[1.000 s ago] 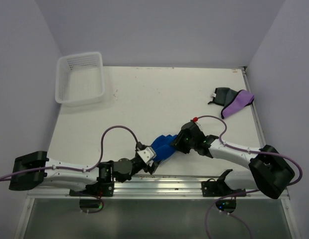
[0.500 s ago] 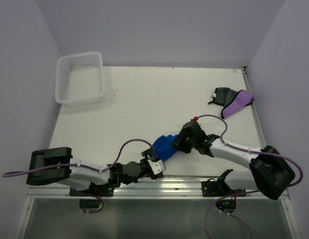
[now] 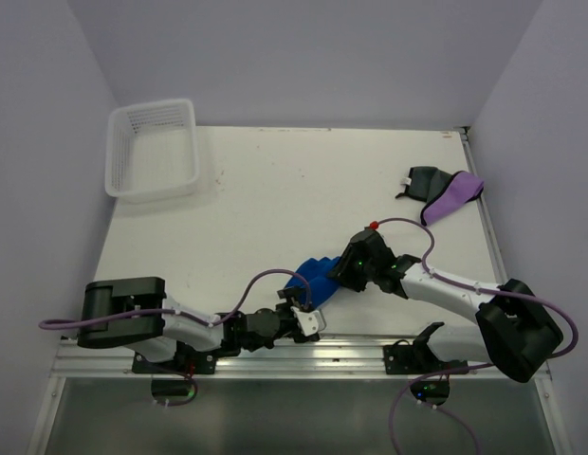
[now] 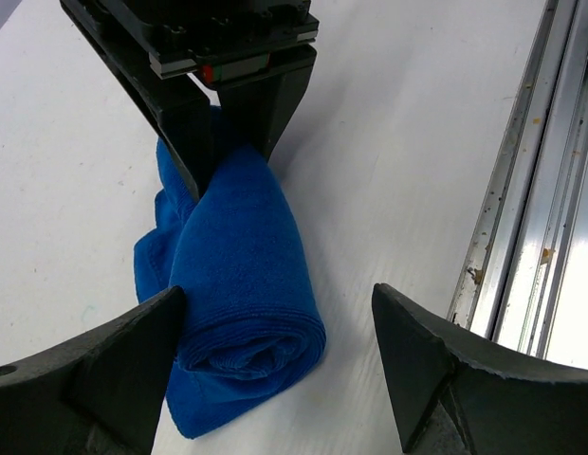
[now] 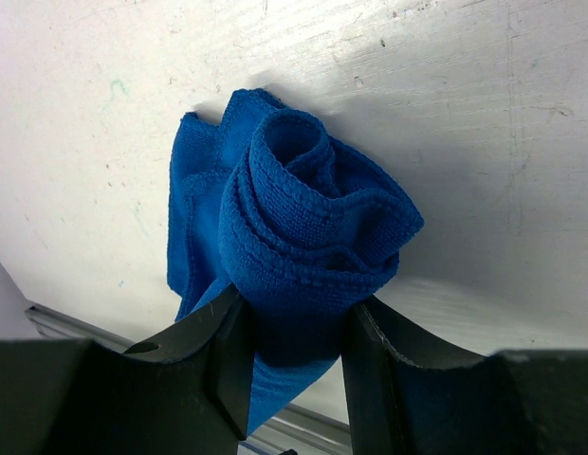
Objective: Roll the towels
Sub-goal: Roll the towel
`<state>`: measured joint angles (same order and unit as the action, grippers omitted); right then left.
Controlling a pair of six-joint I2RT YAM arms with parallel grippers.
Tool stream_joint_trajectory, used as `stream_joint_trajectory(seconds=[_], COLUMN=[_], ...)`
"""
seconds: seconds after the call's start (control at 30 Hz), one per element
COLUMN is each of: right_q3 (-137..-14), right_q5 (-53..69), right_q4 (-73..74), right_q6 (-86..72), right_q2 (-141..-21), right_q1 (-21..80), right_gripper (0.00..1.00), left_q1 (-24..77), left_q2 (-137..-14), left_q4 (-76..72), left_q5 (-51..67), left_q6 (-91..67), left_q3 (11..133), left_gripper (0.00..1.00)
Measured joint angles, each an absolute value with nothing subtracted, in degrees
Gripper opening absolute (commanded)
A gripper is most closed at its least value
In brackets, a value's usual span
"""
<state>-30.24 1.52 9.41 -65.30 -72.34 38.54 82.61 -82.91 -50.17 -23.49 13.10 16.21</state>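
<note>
Blue towel (image 3: 311, 277): rolled into a loose tube, lying on the white table (image 3: 275, 190) low and just right of centre in the top view, close to the metal rail (image 3: 360, 341) along the bottom edge. Runs slantwise there, from lower left to upper right. Gripped at the upper right end by the right gripper (image 3: 332, 281), closed on the roll. In the right wrist view, both black fingers (image 5: 223, 355) press into the cloth from either side at the bottom of the frame, the spiral of the roll's end facing up above them and a looser flap trailing to the left. Flanked at the lower left end by the left gripper (image 3: 302, 308), spread wide and holding nothing. In the left wrist view, dark fingers (image 4: 114, 370) at the bottom corners, the one on the left at or touching the edge of the cloth, cannot tell which, the one on the right well clear of the roll with bare table between. Layered end of the roll turned toward that camera, the other gripper's fingers clamping the far end at the top of the frame. Purple towel (image 3: 453, 197) and grey towel (image 3: 422, 180): bunched together and touching at the upper right of the top view, near the table's right edge, well apart from both arms. White mesh basket (image 3: 152, 104): upper left corner of the table.
</note>
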Motion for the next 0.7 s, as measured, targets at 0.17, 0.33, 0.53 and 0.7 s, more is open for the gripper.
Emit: stream_joint_trajectory(seconds=[0.17,0.33,0.53,0.7], right_q3=[-30.2,-30.2,-30.2,-30.3], right_q5=[1.6,2.1,2.6,2.9], right_q4=[9.4,9.5,9.5,9.9], right_q6=[-65.2,-65.0,-64.9,-64.8], right_q2=[-72.4,-72.4,-72.4,-72.4], right_q1=[38.5,38.2,37.8,37.2], right_gripper=[0.39,0.39,0.39,0.40], left_q1=[82.6,82.9,84.7,85.2], left_q2=[-85.3,-87.8,-91.5,-92.2], left_q4=[-50.0,-49.2,-48.3,-46.5], left_q5=[-24.7,-27.4,-32.9,-36.8], left_q6=[12.4,9.0,5.4,0.9], left_q3=[17.8,19.6,21.7,23.5], left_gripper=[0.82,0.80,0.73,0.62])
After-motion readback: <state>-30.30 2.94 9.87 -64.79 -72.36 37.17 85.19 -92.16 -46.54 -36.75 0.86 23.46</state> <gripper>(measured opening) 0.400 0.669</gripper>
